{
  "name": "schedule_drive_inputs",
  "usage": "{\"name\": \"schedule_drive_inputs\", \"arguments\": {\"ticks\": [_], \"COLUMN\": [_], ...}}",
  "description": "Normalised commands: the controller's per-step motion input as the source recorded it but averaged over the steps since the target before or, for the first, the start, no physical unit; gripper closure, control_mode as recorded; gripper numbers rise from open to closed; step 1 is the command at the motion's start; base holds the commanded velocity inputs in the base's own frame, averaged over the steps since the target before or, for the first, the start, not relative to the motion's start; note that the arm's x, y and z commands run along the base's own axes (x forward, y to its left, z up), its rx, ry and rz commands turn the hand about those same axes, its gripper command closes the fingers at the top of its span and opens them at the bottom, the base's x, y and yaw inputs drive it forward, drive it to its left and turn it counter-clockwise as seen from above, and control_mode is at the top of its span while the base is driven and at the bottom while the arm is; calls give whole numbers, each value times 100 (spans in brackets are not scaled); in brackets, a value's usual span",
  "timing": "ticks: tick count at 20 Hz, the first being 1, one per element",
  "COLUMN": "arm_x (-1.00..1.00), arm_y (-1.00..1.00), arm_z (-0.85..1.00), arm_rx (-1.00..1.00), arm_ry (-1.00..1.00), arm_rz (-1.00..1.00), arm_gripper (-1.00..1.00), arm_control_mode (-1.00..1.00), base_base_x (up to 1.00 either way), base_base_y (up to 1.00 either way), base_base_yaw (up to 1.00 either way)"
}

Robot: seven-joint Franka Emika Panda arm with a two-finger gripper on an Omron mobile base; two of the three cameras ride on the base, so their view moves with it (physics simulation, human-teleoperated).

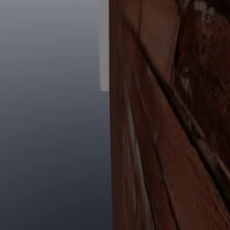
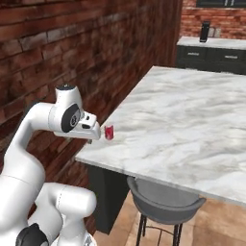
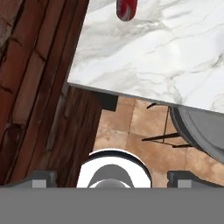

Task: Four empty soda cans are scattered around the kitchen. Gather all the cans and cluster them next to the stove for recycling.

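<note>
Brick wall (image 2: 96, 43) flanks a marble counter (image 2: 192, 120) – one can (image 2: 109, 132) upright near its corner edge, stool (image 2: 163, 202) tucked below. Gripper (image 3: 112, 175) spread wide, empty, short of the can – likely lining up for a grasp
</note>
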Motion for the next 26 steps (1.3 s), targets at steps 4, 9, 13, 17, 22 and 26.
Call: {"name": "schedule_drive_inputs", "arguments": {"ticks": [4,9,13,17,22,26], "arm_x": [0,0,13,44,47,51], "arm_y": [0,0,0,14,28,5], "arm_z": [0,0,-8,-12,-6,-1], "arm_rx": [0,0,0,0,0,0], "arm_ry": [0,0,0,0,0,0], "arm_rz": [0,0,-9,-13,-7,0], "arm_gripper": [-100,-100,-100,-100,-100,-100], "arm_control_mode": [100,100,-100,-100,-100,-100], "base_base_x": [47,34,13,0,0,0], "base_base_y": [-5,0,0,0,0,0], "base_base_yaw": [-18,-22,-11,0,0,0]}}
